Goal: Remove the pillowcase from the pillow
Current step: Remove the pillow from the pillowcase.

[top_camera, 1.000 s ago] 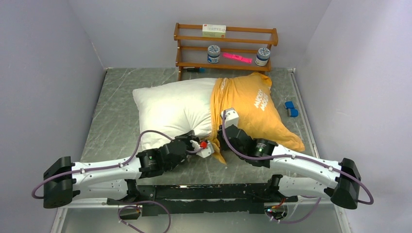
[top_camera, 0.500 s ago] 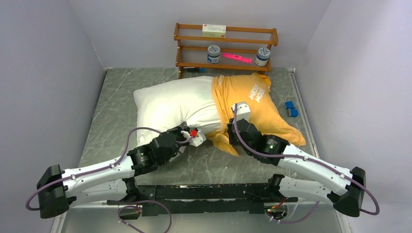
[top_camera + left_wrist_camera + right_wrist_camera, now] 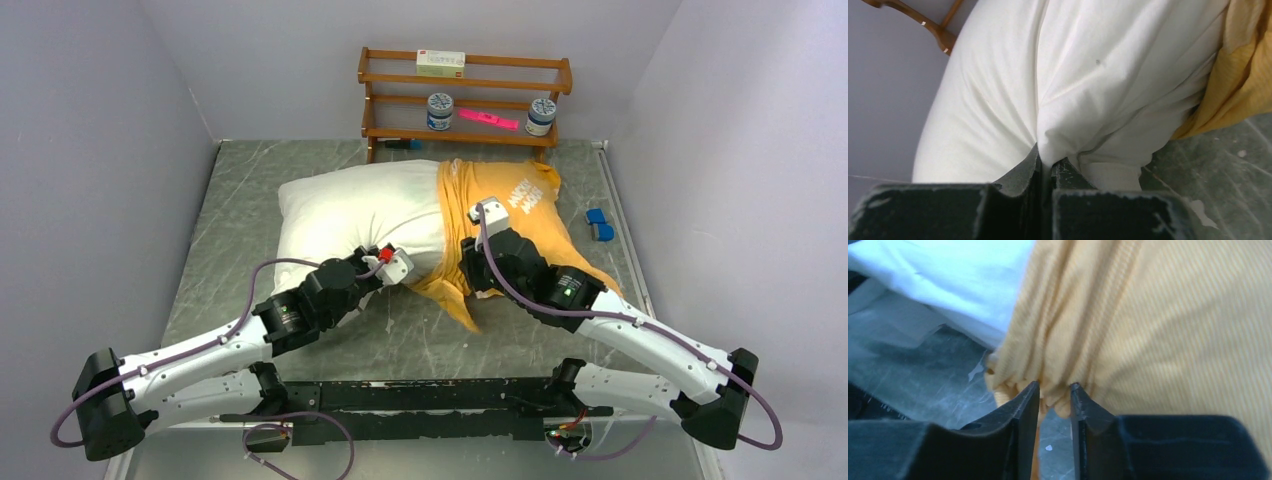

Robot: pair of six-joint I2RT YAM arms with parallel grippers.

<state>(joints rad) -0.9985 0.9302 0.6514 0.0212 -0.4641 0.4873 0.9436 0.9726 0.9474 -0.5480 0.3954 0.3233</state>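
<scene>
Orange pillowcase (image 3: pixel 510 215) sits right of the right gripper (image 3: pixel 1054 387), jaws barely parted round a fold; left gripper (image 3: pixel 1045 161) pinches the pillow (image 3: pixel 350 215) opposite.

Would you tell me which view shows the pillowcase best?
The top external view: most of the pillowcase shows, bunched over the right end of the pillow. The right wrist view gives only close-up folds; the left wrist view catches an edge.

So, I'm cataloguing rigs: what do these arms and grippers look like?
The left arm and right arm have white shells, black joints and looping purple cables. The left gripper and right gripper have black wedge-shaped fingers, the left's scuffed.
</scene>
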